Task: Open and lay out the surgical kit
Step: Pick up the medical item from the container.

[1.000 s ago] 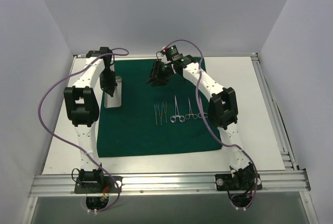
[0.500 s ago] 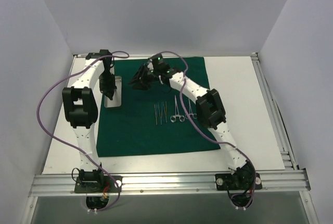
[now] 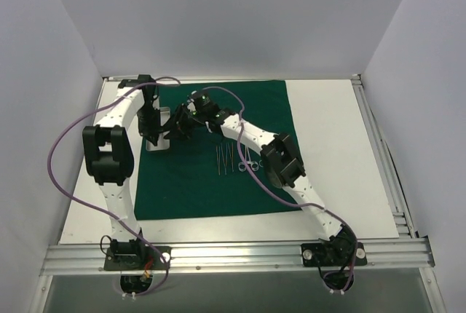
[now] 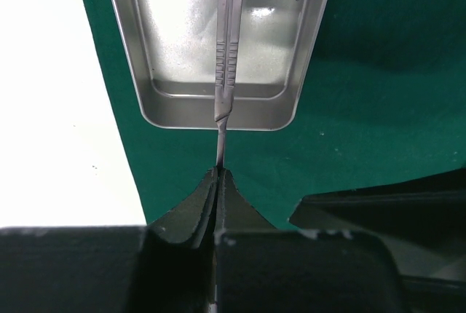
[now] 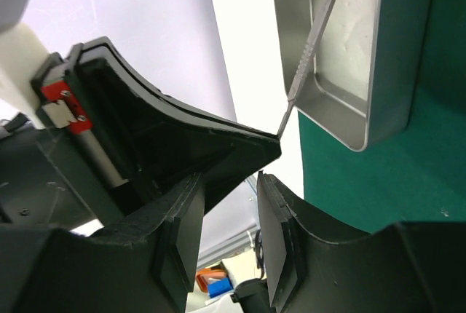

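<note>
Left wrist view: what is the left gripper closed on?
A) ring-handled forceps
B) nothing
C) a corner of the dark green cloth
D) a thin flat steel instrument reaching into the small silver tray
D: the left gripper is pinched shut on the thin flat steel instrument, which runs over the near rim into the small silver tray.

Bright, even light from overhead; a soft shadow falls across the green cloth [image 4: 378, 109]. Glare blooms in the silver tray [image 4: 175, 51]. My left claw [image 4: 218, 176] looms dark, blurred.
</note>
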